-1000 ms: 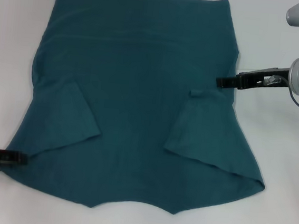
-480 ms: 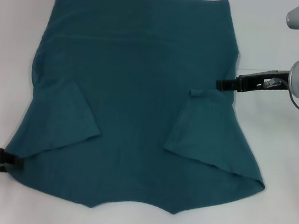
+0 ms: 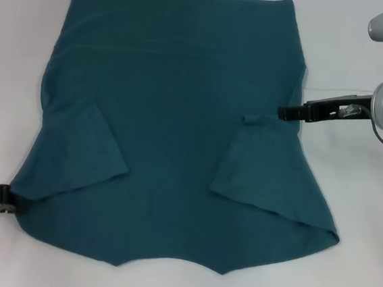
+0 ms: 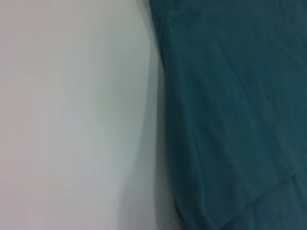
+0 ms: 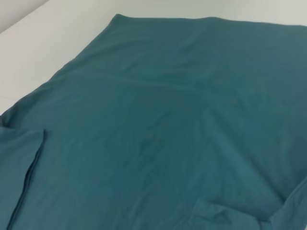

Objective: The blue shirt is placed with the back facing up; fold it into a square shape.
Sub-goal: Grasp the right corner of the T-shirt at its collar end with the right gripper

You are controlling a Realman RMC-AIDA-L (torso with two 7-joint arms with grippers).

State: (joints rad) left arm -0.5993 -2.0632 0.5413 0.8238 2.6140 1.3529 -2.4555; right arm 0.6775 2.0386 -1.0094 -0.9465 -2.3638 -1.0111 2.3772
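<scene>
Shirt (image 3: 172,135) lies spread flat, plain side up, over most of the white table (image 3: 11,45), filling the middle of the head view from the top edge almost to the bottom. Both sleeves are folded inward onto the body: one flap sits left of centre, the other right of centre, each a slanted wedge with its lower edge angled toward the middle. The bottom edge of the cloth shows a shallow notch between two small points.

At the lower left edge of the frame, the left gripper (image 3: 6,197) lies low on the table, its dark tip touching the shirt's lower left corner; whether its fingers are apart or together cannot be told. The left wrist view shows only the shirt's (image 4: 235,110) edge running beside bare table (image 4: 72,115), with a fold line near the lower right.

At mid right, the right gripper (image 3: 286,112) reaches in from the frame's right side, its black tip on the shirt's right edge just above the right sleeve flap; its finger state cannot be told either. The right wrist view shows the shirt's (image 5: 168,120) broad back with gentle creases.
</scene>
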